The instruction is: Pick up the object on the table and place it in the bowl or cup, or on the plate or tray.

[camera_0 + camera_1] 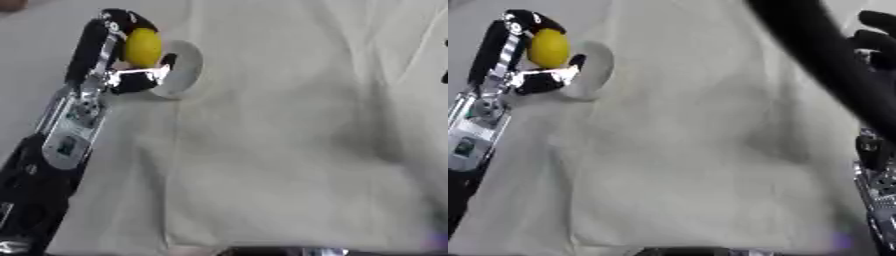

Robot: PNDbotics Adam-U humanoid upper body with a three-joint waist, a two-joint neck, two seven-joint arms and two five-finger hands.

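Whole table's covered by a wrinkled cream cloth [289,150], mostly bare. Up in the far left there's a small white bowl [185,70] sitting on it, might be a cup, hard to say.

The left hand [118,55] is right at that bowl, fingers and thumb curled round a yellow ball [143,47], could be a lemon. The ball's sitting over the bowl's near rim, held in the hand and not down inside yet.

So I'd say the pickup is done and the carry looks basically done too. What's left is getting it properly over the opening and letting go.

The right eye view is the only one that really shows the right hand [877,40]: dark fingers at the far right edge, well away from the bowl, with a dark arm [824,60] crossing the top corner. Can't tell if that hand is spread or curled. The left eye view only catches a dark sliver at its right edge.
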